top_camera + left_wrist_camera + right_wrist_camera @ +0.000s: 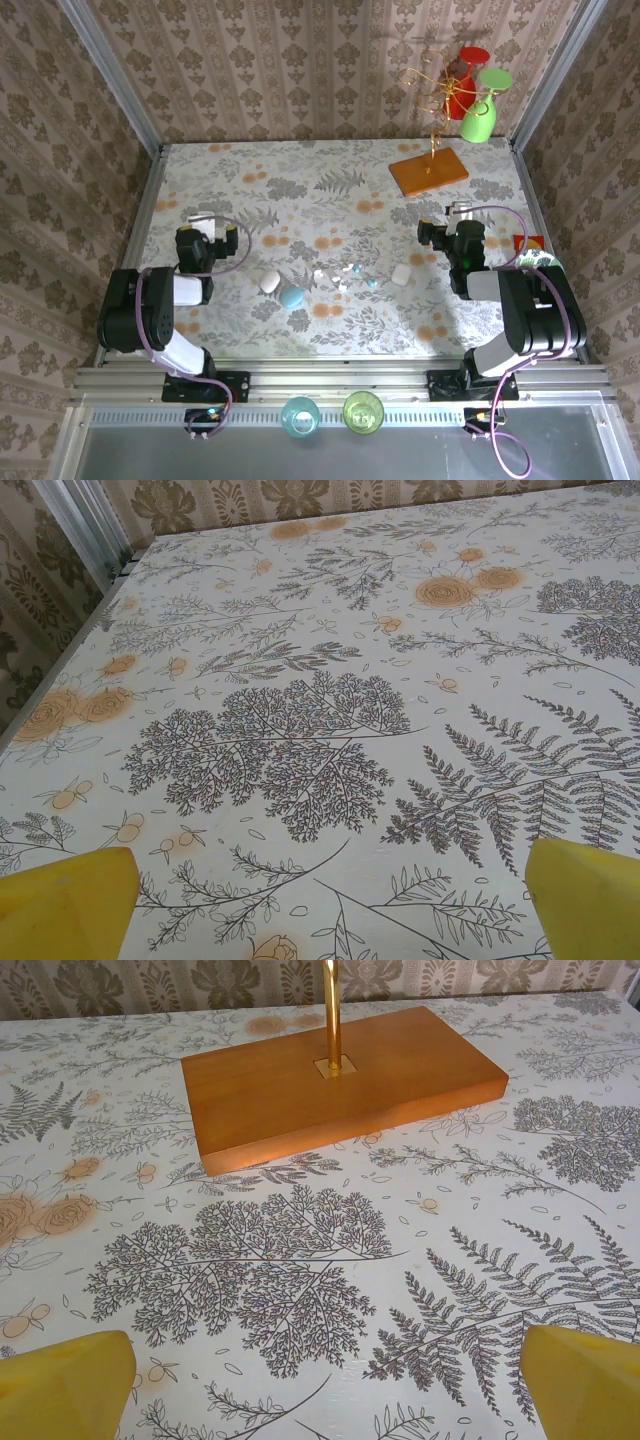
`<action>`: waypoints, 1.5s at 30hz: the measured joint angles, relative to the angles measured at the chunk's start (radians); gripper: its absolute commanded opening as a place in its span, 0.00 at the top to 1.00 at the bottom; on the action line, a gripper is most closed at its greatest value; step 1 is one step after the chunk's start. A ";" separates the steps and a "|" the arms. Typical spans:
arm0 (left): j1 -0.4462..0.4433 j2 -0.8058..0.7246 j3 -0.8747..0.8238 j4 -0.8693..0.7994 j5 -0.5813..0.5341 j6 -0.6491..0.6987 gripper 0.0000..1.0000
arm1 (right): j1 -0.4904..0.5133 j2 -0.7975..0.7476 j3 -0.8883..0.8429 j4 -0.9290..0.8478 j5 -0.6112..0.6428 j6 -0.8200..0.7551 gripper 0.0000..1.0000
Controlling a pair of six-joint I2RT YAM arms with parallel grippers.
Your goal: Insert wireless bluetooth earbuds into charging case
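1. Left wrist view first. The left fingers (65, 900) show as yellow tips in the two bottom corners, spread wide and released, with nothing between them. Below them is bare floral tabletop (320, 680). A metal rail (85, 525) runs along the far left edge, under the patterned wall.

2. Over to the right wrist view. The right fingers (65, 1385) are just as wide apart, released, gripping nothing. Ahead of them a wooden base (340, 1080) lies flat on the tabletop, and a brass rod (329, 1010) rises from its middle.

3. Now the top view. The left arm (150, 310) sits at the left side and the right arm (525, 310) at the right, both reaching away from the near edge.
   - The earbuds (338, 282) lie scattered mid-tabletop between the two arms. They are tiny white and teal bits, well apart from both sets of fingers.
   - Left of them a white case (270, 281) sits just beside a blue case (292, 297).
   - Right of them a second white case (401, 274) lies near the right arm's wrist. Open or closed, I cannot tell for any of the three.
   - The wooden base stands toward the far right, carrying a wire rack (425, 75) hung with a red glass (462, 85) and a green glass (478, 120).
   - On the near ledge, between the arm bases, stand a teal cup (300, 415) and a green cup (363, 411), side by side.
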 measured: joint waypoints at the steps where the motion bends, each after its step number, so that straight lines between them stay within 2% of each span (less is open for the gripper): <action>1: 0.000 0.000 0.000 0.000 0.000 0.000 0.00 | 0.000 0.000 0.000 0.000 0.000 0.000 0.00; 29: -0.016 0.000 0.000 0.005 -0.026 0.004 0.00 | 0.000 0.000 0.000 0.000 0.000 0.000 0.00; 33: -0.067 -0.074 0.000 -0.042 -0.068 0.033 0.00 | 0.008 -0.059 0.000 -0.058 0.002 -0.003 0.00; 37: -0.138 -0.222 0.005 -0.120 -0.113 0.080 0.00 | 0.044 -0.208 0.018 -0.201 0.024 0.000 0.00; 45: -0.356 -0.400 0.107 -0.343 -0.146 0.135 0.00 | 0.164 -0.436 0.175 -0.618 0.073 0.143 0.00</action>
